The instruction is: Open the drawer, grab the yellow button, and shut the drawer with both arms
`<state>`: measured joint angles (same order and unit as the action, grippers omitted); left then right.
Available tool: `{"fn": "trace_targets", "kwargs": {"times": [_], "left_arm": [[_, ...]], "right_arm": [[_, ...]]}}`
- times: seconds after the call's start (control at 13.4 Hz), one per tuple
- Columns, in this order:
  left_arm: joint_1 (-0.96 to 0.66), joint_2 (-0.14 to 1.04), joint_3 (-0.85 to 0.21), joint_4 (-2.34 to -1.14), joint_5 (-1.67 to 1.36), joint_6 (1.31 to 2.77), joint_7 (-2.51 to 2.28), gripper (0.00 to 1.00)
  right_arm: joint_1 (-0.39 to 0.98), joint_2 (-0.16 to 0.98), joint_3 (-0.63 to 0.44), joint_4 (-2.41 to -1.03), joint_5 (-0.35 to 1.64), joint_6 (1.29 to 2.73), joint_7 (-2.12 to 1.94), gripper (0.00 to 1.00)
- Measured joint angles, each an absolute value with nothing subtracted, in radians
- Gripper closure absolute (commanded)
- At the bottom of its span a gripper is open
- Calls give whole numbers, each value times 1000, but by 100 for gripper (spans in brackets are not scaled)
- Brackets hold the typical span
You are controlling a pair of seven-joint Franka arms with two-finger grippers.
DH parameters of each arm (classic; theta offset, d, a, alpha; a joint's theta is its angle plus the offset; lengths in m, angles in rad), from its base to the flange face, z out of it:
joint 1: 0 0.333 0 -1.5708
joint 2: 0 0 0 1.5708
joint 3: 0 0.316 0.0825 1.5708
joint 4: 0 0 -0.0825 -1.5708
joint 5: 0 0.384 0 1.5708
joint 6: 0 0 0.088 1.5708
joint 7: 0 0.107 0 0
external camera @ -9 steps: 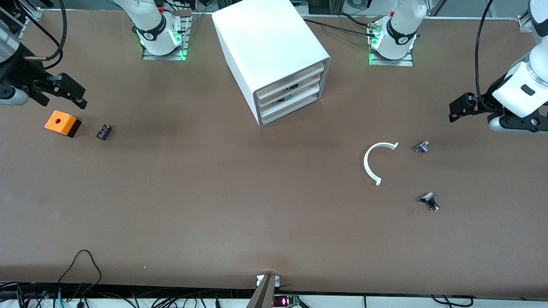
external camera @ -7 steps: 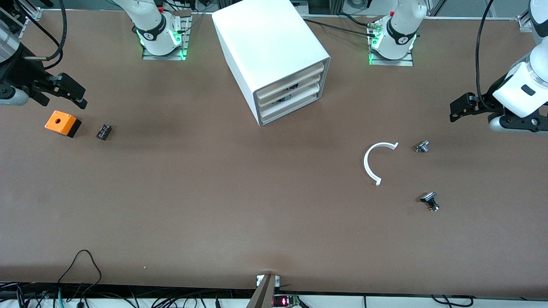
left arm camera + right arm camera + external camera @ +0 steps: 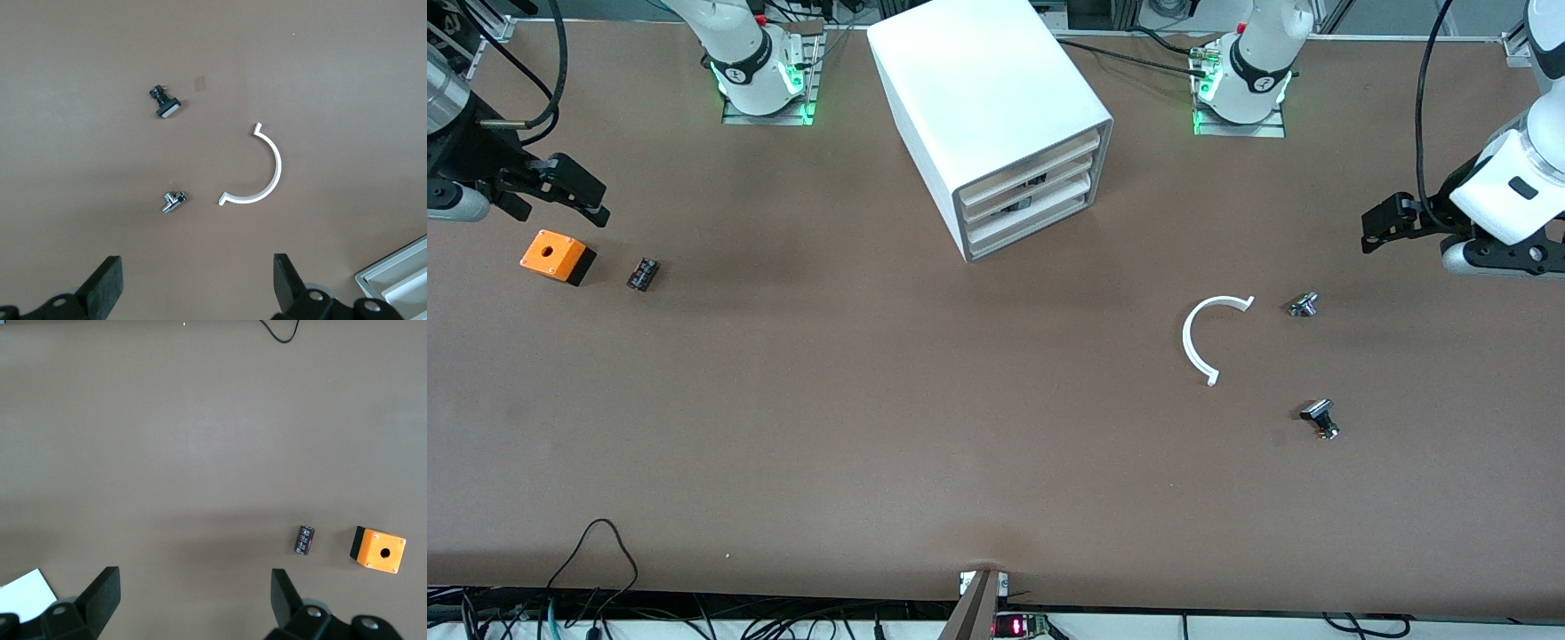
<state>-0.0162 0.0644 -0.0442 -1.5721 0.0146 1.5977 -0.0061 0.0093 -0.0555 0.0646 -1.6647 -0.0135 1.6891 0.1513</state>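
The white box cabinet (image 3: 987,98) stands at the middle of the table near the robots' bases. Its three cream drawer fronts (image 3: 1032,191) are all shut. The button is on the table near the white half ring. My left gripper (image 3: 1383,227) hangs open and empty over the table at the left arm's end; in the left wrist view the left gripper (image 3: 198,273) has only bare table between its fingers. My right gripper (image 3: 574,191) hangs open and empty at the right arm's end, high over the table near the orange box; in the right wrist view the right gripper (image 3: 195,587) also frames bare table.
An orange box with a hole (image 3: 556,256) and a small black block (image 3: 642,273) lie at the right arm's end. A white half ring (image 3: 1205,333), a small metal part (image 3: 1303,305) and a black-capped button (image 3: 1320,418) lie toward the left arm's end.
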Motion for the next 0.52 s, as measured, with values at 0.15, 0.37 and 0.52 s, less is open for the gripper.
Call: {"fn": "trace_targets", "kwargs": {"times": [0.15,0.37,0.52], "left_arm": [[-17,64,-46,-1572,15,1589,-5,1],[-18,62,-48,-1572,15,1565,-4,1],[-19,61,-50,-1572,11,1536,-4,1]], "right_arm": [[8,-45,64,-1665,-14,1668,151,0],[7,-20,64,-1667,-13,1646,151,0],[7,-5,64,-1677,-13,1646,138,0]]}}
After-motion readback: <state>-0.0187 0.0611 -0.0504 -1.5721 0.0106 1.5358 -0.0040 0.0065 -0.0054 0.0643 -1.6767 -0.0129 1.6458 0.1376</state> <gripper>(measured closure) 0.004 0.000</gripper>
